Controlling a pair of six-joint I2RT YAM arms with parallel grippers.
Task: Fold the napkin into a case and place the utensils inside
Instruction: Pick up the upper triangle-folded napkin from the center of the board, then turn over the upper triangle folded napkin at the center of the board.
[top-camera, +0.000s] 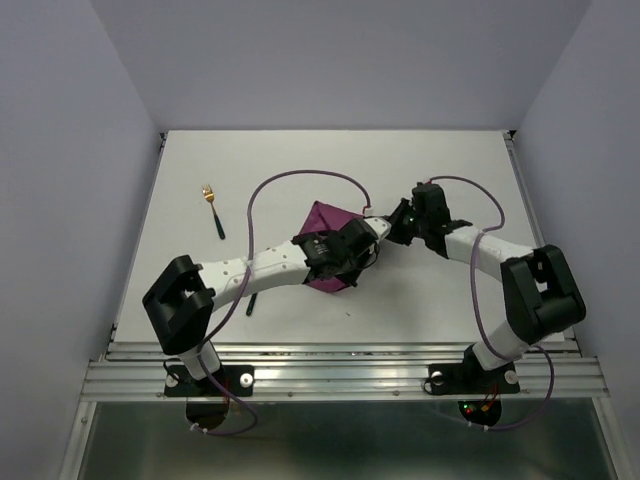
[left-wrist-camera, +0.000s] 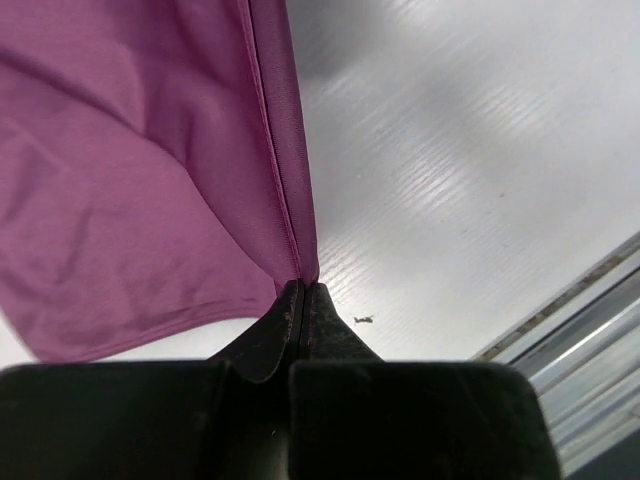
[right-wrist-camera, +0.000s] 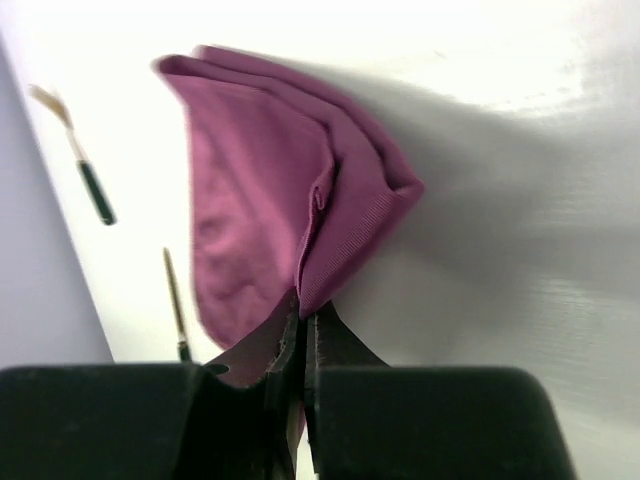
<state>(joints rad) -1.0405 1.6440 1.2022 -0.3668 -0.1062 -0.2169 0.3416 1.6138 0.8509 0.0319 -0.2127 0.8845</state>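
The plum-purple napkin (top-camera: 322, 222) is bunched and lifted at the table's middle, held between both arms. My left gripper (top-camera: 358, 258) is shut on a hemmed edge of the napkin (left-wrist-camera: 140, 190), the cloth hanging from the pinched tips (left-wrist-camera: 302, 287). From the right, my right gripper (top-camera: 378, 228) is shut on a folded corner of the napkin (right-wrist-camera: 260, 170), with cloth wedged between its fingers (right-wrist-camera: 305, 308). The fork (top-camera: 211, 205) lies at the far left, also visible in the right wrist view (right-wrist-camera: 88, 175). The knife (top-camera: 251, 300) lies partly under the left arm, its dark handle (right-wrist-camera: 173, 290) showing.
Purple cables (top-camera: 300, 178) loop over the table behind the arms. The table's metal front rail (top-camera: 340, 365) runs along the near edge, and its rim (left-wrist-camera: 590, 300) shows in the left wrist view. White walls close in the left and right sides.
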